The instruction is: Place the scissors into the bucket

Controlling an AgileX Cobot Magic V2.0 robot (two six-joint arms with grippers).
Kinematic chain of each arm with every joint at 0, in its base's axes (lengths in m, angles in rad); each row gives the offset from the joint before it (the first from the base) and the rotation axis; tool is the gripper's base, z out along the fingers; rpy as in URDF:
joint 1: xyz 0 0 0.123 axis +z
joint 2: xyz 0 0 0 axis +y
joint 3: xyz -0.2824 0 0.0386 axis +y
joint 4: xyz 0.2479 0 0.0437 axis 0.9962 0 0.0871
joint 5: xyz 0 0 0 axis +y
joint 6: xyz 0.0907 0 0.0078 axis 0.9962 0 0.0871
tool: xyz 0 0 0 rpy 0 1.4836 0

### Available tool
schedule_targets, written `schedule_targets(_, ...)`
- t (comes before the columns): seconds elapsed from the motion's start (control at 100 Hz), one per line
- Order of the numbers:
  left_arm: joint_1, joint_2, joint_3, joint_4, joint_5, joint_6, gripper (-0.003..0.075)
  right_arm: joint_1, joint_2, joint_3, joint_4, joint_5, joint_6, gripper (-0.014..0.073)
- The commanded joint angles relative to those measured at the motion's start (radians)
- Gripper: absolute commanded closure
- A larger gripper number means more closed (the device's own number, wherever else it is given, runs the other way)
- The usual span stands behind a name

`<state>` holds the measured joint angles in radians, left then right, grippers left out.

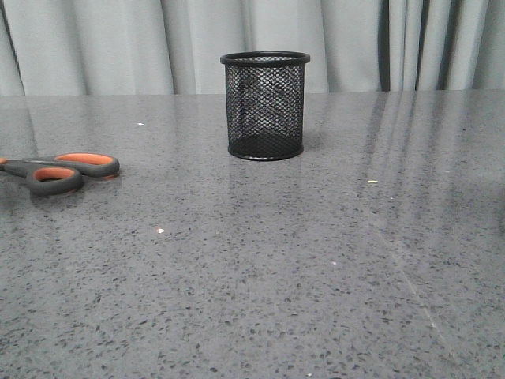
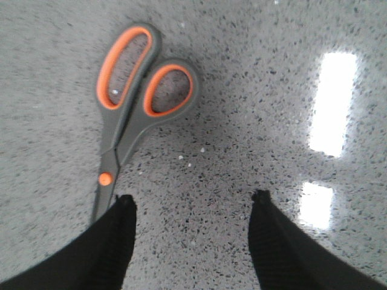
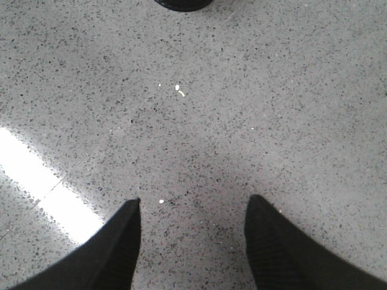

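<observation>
The scissors [image 1: 59, 171] lie flat at the table's left edge, grey handles lined in orange, blades cut off by the frame. In the left wrist view the scissors [image 2: 130, 103] lie under the camera, orange pivot just beyond one fingertip, blades hidden behind that finger. My left gripper [image 2: 192, 202] is open over bare table beside them, holding nothing. The bucket [image 1: 265, 105], a black mesh cup, stands upright at the middle back. My right gripper [image 3: 193, 205] is open and empty above the table; only the bucket's base [image 3: 181, 4] shows at that view's edge. Only a sliver of my right gripper appears in the front view.
A grey speckled table [image 1: 284, 276] fills the front view. Pale curtains [image 1: 118, 43] hang behind its far edge. Small crumbs lie on the surface, one [image 1: 372, 181] to the right of the bucket.
</observation>
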<state>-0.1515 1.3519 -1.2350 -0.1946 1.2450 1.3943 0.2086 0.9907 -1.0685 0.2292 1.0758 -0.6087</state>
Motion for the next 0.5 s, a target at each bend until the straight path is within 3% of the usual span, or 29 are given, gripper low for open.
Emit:
schedule_targets(0.0,-0.011,0.018,-0.031,-0.015,0.01,0.033,0.033,0.01,-0.003,-0.034,0.018,-0.048,-0.011,0.0244)
schedule_targets(0.49,-0.011,0.232,-0.186,0.026,-0.014,0.1,0.033,0.037,-0.003,-0.034,0.018,-0.051,-0.011,0.0244)
